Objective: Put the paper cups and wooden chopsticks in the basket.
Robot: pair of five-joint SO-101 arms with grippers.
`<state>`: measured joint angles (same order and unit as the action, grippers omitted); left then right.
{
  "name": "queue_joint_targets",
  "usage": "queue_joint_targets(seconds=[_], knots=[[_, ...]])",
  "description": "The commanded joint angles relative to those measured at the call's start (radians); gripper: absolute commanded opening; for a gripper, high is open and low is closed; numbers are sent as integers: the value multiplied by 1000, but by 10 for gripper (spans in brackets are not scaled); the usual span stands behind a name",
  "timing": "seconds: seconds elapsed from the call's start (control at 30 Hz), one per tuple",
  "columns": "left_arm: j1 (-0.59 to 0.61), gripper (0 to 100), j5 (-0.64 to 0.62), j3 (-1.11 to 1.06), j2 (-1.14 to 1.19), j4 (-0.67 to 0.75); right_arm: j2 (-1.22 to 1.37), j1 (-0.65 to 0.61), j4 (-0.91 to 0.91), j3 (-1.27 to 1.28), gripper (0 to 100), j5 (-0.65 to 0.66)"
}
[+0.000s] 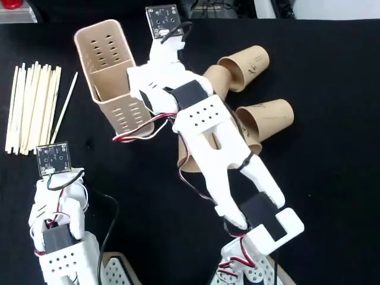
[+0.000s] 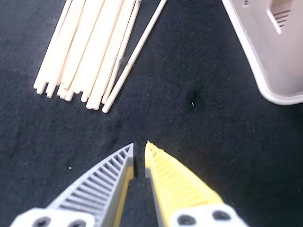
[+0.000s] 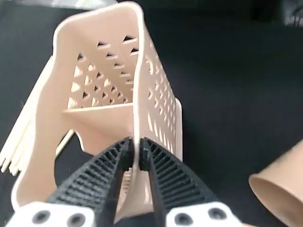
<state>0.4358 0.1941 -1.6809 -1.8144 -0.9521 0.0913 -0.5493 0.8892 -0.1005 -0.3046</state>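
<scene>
The beige perforated basket (image 1: 110,71) is tipped at the table's back left. My right gripper (image 3: 135,149) is shut on its rim wall (image 3: 137,94); that arm (image 1: 208,127) stretches across from the front right. Several wooden chopsticks (image 1: 32,107) lie in a bundle at the far left, with one stick (image 1: 64,107) slightly apart. My left gripper (image 2: 139,147) hovers just short of their near ends (image 2: 90,47), slightly open with nothing in it. Brown paper cups lie on their sides to the right of the basket: one (image 1: 243,65) at the back, one (image 1: 264,119) nearer, others partly under the arm.
The table is covered in black cloth (image 1: 332,178). The basket's corner (image 2: 274,52) lies a short way from my left gripper. One cup's rim (image 3: 281,189) is well to the right of the right gripper. A red object (image 1: 12,5) sits at the back left edge.
</scene>
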Motion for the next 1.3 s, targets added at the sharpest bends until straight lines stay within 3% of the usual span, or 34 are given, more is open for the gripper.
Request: queue_joint_targets(seconds=[0.0, 0.13, 0.23, 0.47, 0.7, 0.77, 0.97, 1.27], knots=[[7, 55, -3, -18, -9, -6, -22, -15, 52, -38, 98, 26], [7, 55, -3, -18, -9, -6, -22, -15, 86, -81, 277, 43], [7, 55, -3, -18, -9, -6, -22, -15, 178, -182, 352, 130], [7, 55, -3, -18, -9, -6, -59, -51, 582, -567, 364, 397], [7, 55, -3, -18, -9, -6, -70, -163, 881, -762, 364, 675], [7, 55, -3, -18, -9, -6, -90, -149, 879, -733, 341, 767], [7, 55, -3, -18, -9, -6, -409, -147, 878, -444, 165, 844], [7, 55, -3, -18, -9, -6, -954, 106, 876, 317, 216, 1069]])
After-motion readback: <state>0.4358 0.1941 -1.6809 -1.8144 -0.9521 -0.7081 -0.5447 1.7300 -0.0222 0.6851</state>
